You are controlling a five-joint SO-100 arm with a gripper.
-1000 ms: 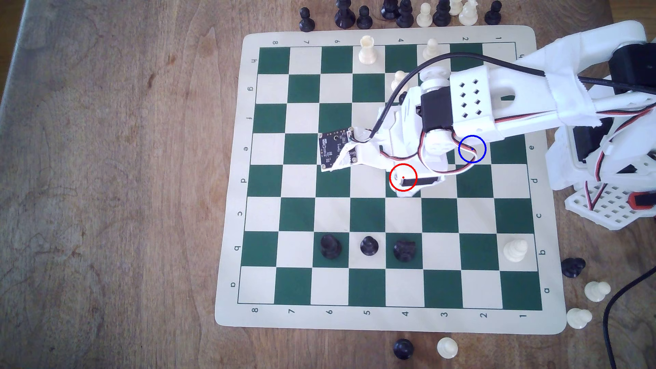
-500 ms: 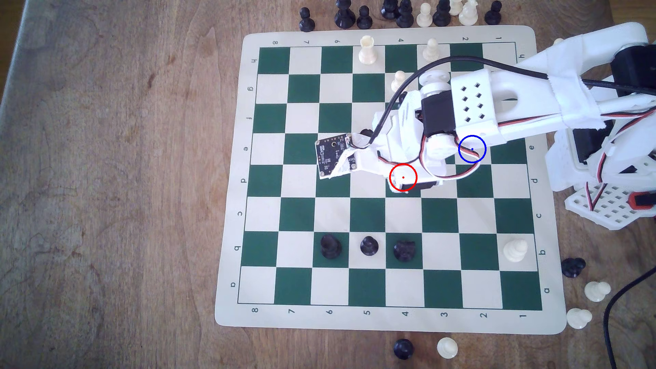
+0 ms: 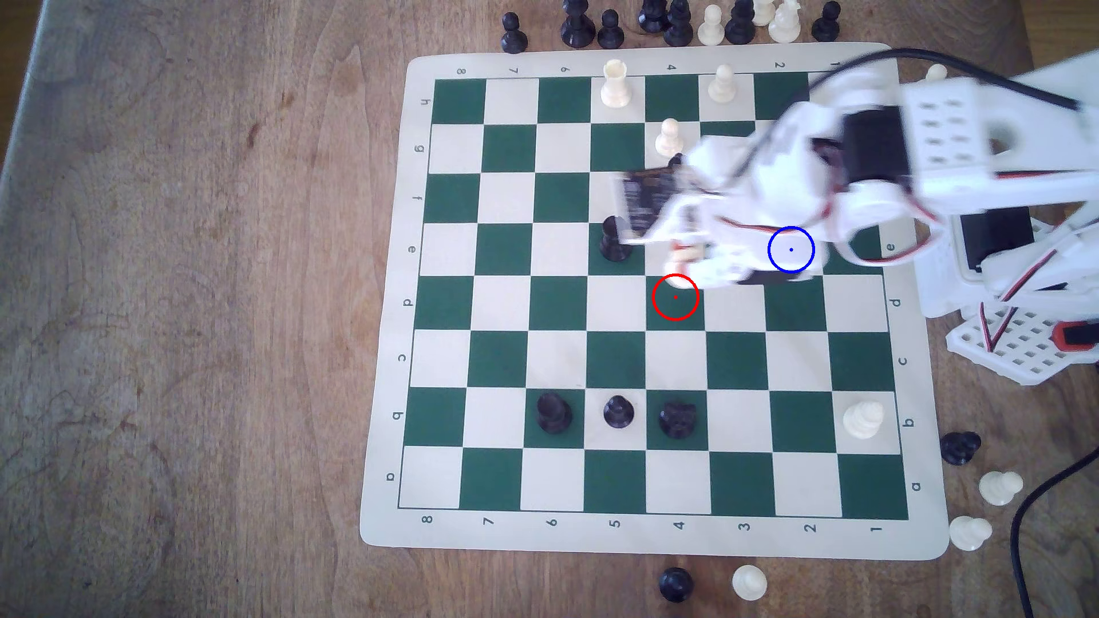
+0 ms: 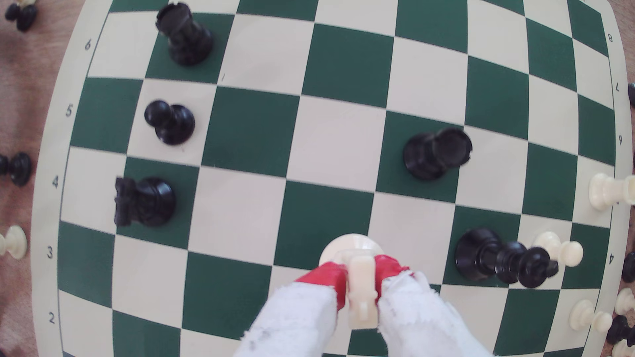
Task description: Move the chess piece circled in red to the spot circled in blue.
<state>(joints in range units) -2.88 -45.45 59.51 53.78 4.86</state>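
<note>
The chess piece circled in red [image 4: 360, 285] is a short cream-white piece, clamped between my red-tipped fingers [image 4: 324, 276], its round base hanging above the board. My gripper [image 4: 359, 271] is shut on it. In the exterior view the gripper [image 3: 684, 264] is blurred, and the cream piece [image 3: 680, 257] peeks out beneath it, just beyond the red ring [image 3: 675, 297], whose green square is bare. The spot circled in blue [image 3: 791, 249] lies two squares to the exterior view's right, under the arm's white body.
A black rook [image 3: 615, 237] stands close by on the exterior view's left of the gripper. A white pawn [image 3: 669, 136] and a dark piece [image 3: 675, 160] sit just beyond it. Three black pieces [image 3: 618, 411] line row b. Spare pieces [image 3: 710, 24] crowd the board's far edge.
The gripper has risen off the red-ringed square with the cream piece. The black rook it covered now shows.
</note>
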